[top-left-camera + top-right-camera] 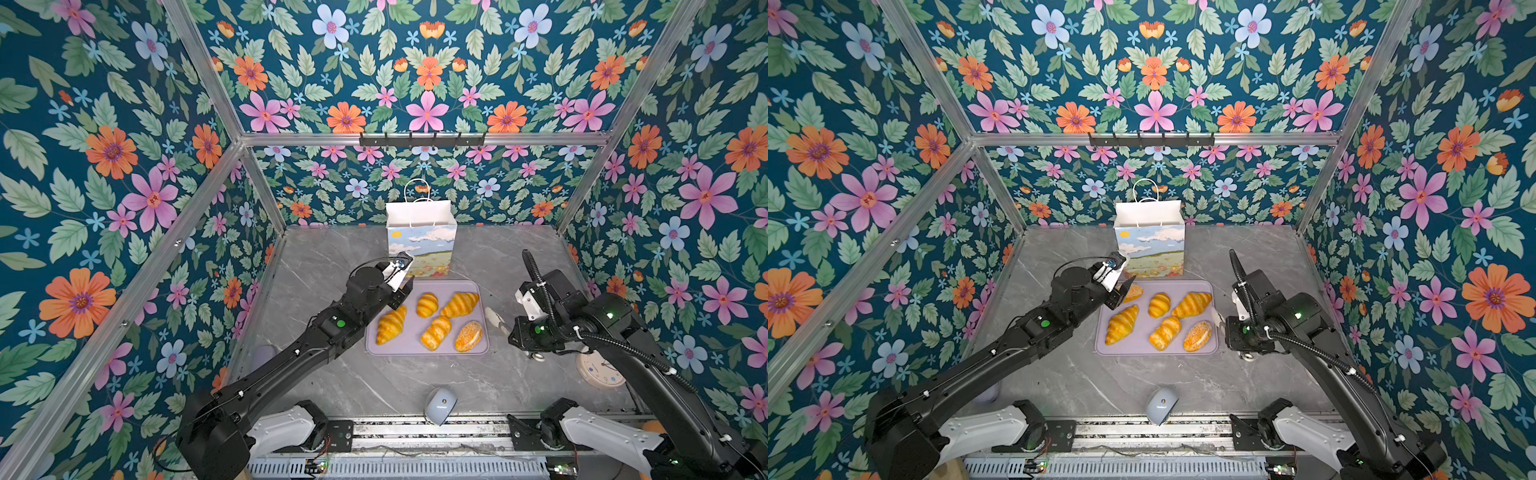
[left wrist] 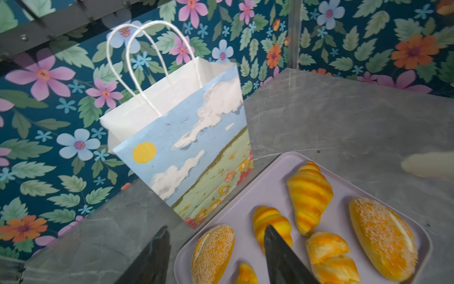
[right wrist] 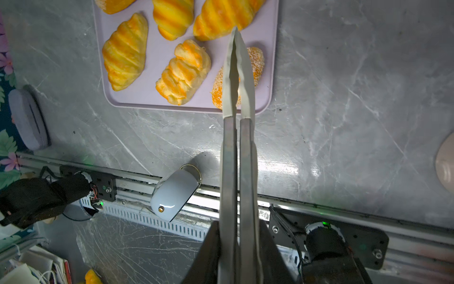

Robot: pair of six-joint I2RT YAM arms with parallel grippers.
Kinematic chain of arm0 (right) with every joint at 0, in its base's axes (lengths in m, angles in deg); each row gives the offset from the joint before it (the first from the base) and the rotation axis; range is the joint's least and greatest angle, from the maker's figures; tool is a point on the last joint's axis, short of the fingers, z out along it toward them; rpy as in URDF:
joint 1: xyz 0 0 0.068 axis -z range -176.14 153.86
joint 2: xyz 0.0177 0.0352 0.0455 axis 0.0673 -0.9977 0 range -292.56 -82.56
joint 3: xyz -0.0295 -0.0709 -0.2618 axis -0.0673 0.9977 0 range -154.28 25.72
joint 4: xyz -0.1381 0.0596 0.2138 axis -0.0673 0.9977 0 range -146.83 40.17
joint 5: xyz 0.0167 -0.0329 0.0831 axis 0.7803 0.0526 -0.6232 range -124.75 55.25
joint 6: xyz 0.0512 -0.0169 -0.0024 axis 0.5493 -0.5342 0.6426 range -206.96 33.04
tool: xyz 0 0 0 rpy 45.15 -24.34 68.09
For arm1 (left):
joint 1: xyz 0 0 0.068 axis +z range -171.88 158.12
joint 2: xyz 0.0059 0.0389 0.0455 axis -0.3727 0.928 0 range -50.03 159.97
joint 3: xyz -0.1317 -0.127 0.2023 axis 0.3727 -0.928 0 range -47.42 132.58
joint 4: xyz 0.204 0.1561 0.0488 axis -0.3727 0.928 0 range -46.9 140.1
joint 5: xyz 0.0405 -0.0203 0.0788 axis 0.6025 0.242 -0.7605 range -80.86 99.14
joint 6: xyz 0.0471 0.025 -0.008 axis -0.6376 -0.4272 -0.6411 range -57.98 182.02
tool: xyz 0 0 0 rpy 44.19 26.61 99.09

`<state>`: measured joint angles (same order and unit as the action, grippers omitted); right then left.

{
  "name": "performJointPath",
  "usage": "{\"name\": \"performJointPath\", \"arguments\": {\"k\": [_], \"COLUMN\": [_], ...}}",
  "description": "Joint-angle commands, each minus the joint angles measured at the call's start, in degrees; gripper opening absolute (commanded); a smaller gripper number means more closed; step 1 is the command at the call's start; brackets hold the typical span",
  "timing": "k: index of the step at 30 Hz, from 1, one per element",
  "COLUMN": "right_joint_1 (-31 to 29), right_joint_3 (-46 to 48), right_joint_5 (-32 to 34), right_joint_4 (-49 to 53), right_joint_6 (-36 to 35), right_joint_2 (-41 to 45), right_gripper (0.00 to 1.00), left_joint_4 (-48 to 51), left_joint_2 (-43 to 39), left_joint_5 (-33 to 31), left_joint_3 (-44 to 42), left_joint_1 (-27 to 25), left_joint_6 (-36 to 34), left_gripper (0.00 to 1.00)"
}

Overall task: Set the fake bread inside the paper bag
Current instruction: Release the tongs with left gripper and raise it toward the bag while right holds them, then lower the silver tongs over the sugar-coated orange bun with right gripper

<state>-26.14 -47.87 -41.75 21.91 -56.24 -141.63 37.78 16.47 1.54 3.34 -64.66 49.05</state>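
Six bread pcs (image 1: pixel 1165 332) diagonal, bag (image 1: pixel 1154 245) upright

Six pieces of fake bread (image 2: pixel 309 194) lie on one lilac tray (image 1: pixel 1138 348). Two are croissants: the near-left croissant (image 1: pixel 1122 324) and the far-right croissant (image 1: pixel 1192 304). Two are ridged rolls: the far roll (image 1: pixel 1159 304) and the near roll (image 1: pixel 1165 332). Two are seed-speckled buns: the far-left bun (image 1: pixel 1133 293), partly covered, and the near-right bun (image 1: pixel 1198 336).

One paper bag (image 1: pixel 1150 245) stands at the far side of the surface (image 1: pixel 1142 382). There is also one pale blue computer mouse (image 1: pixel 1162 405) at the near edge, one round clock (image 1: pixel 594 370) at the right, one round grey pad (image 3: pixel 28 119) at the left, and one pair of tongs (image 3: pixel 235 73). The black arms number two: the left arm (image 1: pixel 976 368) and the right arm (image 1: pixel 1291 311).
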Motion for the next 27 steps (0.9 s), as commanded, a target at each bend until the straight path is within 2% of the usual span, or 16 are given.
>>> {"name": "performJointPath", "arguments": {"k": [1,9,14,22,27], "right_joint_1": [-2.21,-7.73,-8.06,-8.06,-8.03], "right_joint_3": [0.37,2.37,4.23,7.77,8.76], "right_joint_5": [0.9,-2.45,-3.37,-4.34,-5.25], "right_joint_4": [3.47,-0.02,-2.68,-7.24,-9.38], "right_joint_6": [7.95,15.21,16.87,18.47,18.33], "right_joint_2": [-0.06,-1.64,-2.21,-1.84,-2.61], "right_gripper": [0.18,0.22,0.32,0.38,0.38], "left_joint_4": [-5.35,-6.51,-9.09,-11.29,-10.68], "left_joint_2": [0.88,3.29,2.43,1.43,2.39], "left_joint_5": [-3.65,-0.78,0.6,1.47,3.37], "left_joint_3": [-1.1,-1.6,-3.91,-6.38,-5.51], "left_joint_1": [0.18,0.16,0.2,0.2,0.17], "left_joint_6": [2.23,2.19,1.85,1.31,0.77], "left_gripper": [0.6,0.55,0.51,0.5,0.48]}}
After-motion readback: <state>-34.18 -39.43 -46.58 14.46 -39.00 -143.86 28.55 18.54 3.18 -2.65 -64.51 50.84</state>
